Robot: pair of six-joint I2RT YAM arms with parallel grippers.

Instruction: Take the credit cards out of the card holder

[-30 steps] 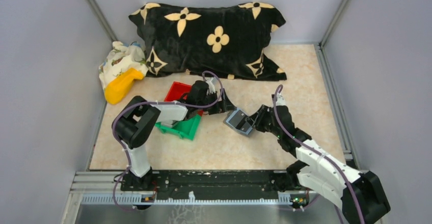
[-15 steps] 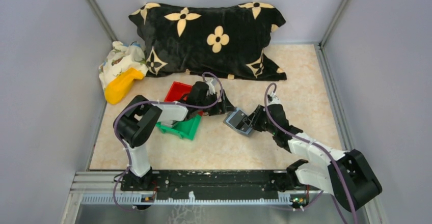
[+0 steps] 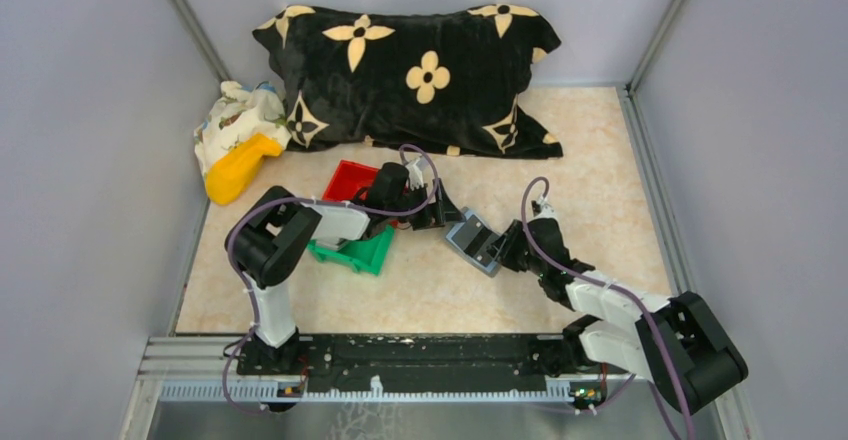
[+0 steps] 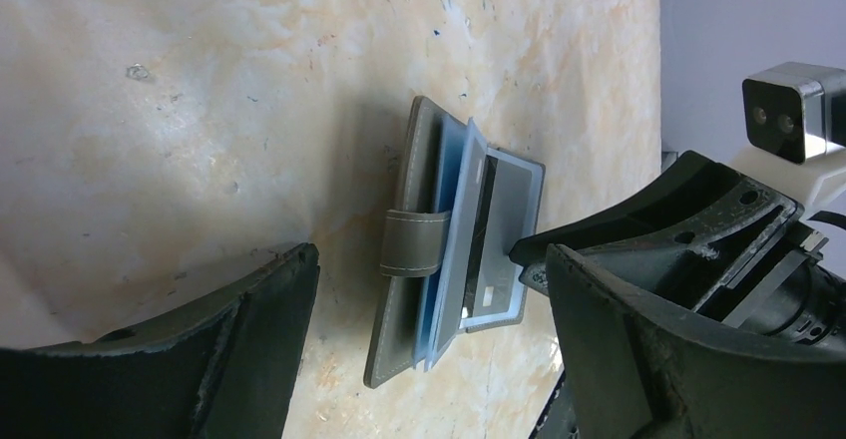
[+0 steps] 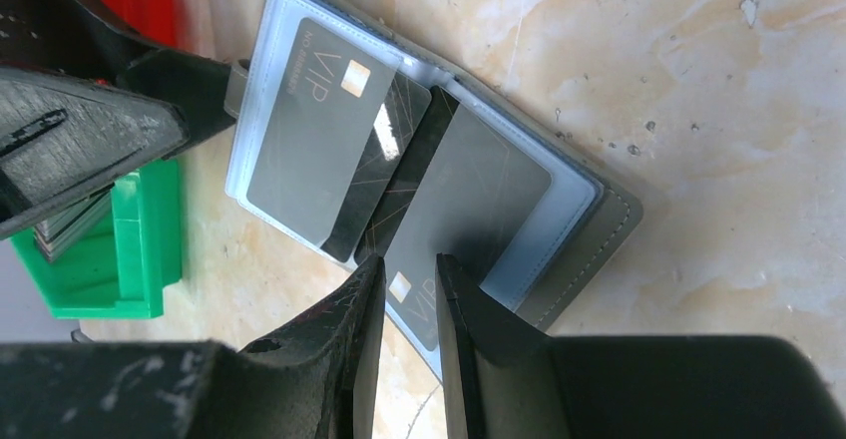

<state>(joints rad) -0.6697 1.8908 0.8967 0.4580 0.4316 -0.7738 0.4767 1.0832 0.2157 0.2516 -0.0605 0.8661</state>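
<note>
The card holder lies spread open on the surface between the two arms, and I can see no card out of it yet. One credit card sits in its clear sleeve, and the right hand is narrowly open over a second card, which is not yet drawn free. The left hand hangs wide open just beside the holder, gripping nothing, so I'd judge nearly all the emptying is left to do.
</note>
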